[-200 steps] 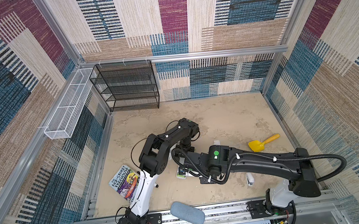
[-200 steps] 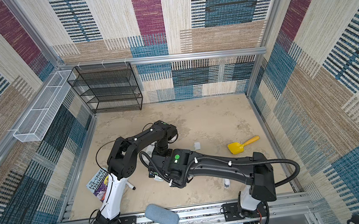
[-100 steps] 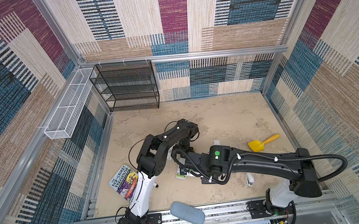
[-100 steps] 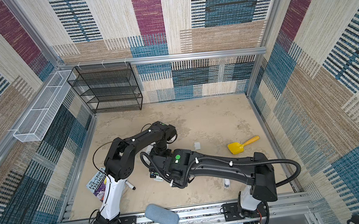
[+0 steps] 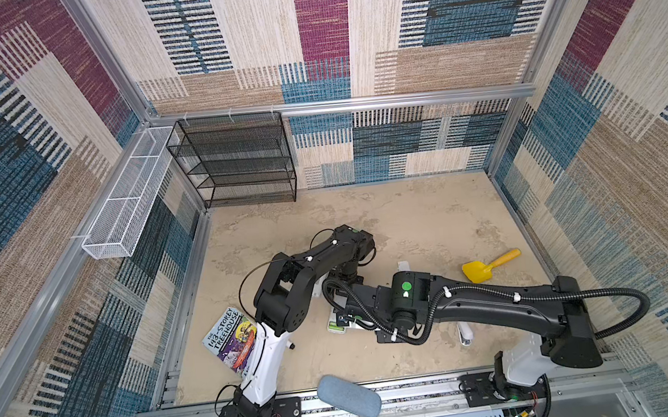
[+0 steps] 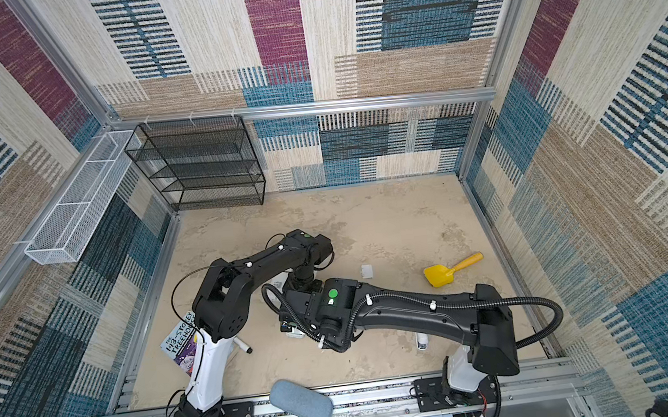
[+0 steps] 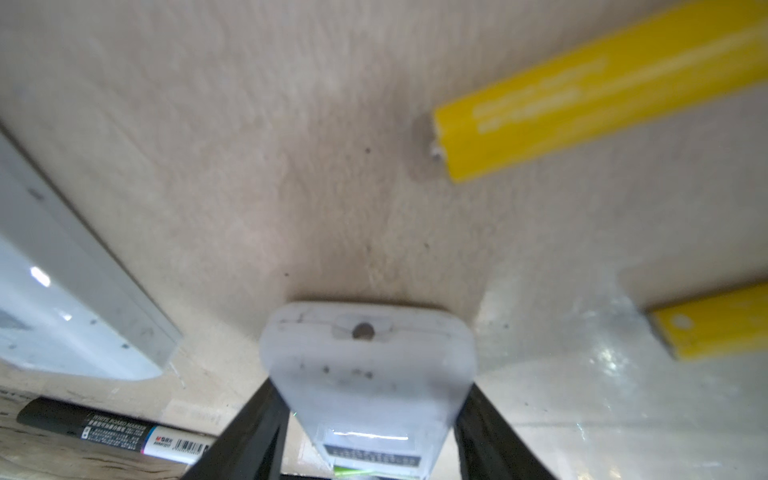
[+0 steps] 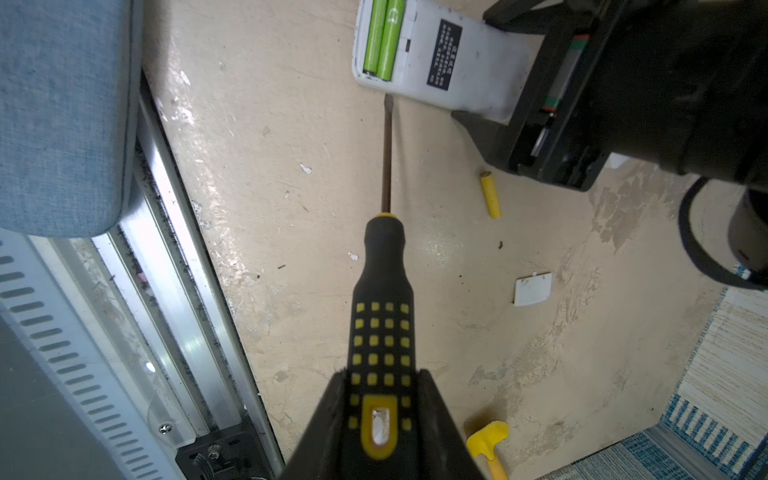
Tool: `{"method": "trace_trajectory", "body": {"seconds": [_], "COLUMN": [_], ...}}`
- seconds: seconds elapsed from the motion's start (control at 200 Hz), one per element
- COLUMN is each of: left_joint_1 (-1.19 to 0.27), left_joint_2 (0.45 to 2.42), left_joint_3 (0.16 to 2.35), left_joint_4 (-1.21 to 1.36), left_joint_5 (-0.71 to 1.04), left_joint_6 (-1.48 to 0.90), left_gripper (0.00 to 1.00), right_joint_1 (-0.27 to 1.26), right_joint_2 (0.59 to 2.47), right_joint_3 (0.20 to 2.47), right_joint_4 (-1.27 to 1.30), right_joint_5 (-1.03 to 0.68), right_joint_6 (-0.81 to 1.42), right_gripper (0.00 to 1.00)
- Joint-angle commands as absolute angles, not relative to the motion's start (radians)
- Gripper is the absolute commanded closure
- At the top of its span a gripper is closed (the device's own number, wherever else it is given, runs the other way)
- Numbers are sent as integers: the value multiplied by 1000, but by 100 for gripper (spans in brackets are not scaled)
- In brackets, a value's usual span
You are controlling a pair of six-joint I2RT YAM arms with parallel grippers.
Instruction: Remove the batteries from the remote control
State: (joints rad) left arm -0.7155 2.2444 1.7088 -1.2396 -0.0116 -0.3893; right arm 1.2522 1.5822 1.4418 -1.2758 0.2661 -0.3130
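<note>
Remote control (image 7: pixel 368 365) held, screwdriver (image 8: pixel 384 324) tip just beside its open end
Left gripper (image 7: pixel 368 419) seems clamped on the remote and the right gripper (image 8: pixel 382 399) is closed on the screwdriver handle. Two green batteries (image 8: pixel 384 37) sit in the compartment (image 8: pixel 409 25) — a yellow battery (image 8: pixel 491 195) lies loose on the floor (image 8: pixel 332 249) nearby.

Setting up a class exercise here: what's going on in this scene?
The left claw holds a white remote control, battery bay open, two green batteries still inside. The right claw grips a black-and-yellow screwdriver, tip close to that battery end. Two yellow batteries and the cover lie loose on the table.
</note>
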Motion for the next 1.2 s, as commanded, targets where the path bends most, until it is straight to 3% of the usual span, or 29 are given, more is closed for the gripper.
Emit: {"method": "trace_trajectory", "body": {"seconds": [0.0,0.33,0.776,1.197], "left_joint_1": [-718,-726,-738,-755], "left_joint_2": [2311,2329,2341,2360], "left_joint_3": [1685,1695,1720,1738], "left_joint_4": [-1090,-1115,-1155,-1204], "left_joint_5": [-165,-207,-262,-322], "left_joint_6": [-446,-460,-478,-494], "left_gripper": [40,46,47,47], "right_joint_1": [1256,1258,1266,1275], "right_joint_2": [1591,1616,1635,1677], "right_joint_3": [1457,1476,1481,1466], "right_joint_4": [-1258,-1250,-1259,-1267], "right_joint_5": [283,290,246,320], "right_joint_6": [-314,-320,-325,-313], "right_gripper": [100,100,100,100]}}
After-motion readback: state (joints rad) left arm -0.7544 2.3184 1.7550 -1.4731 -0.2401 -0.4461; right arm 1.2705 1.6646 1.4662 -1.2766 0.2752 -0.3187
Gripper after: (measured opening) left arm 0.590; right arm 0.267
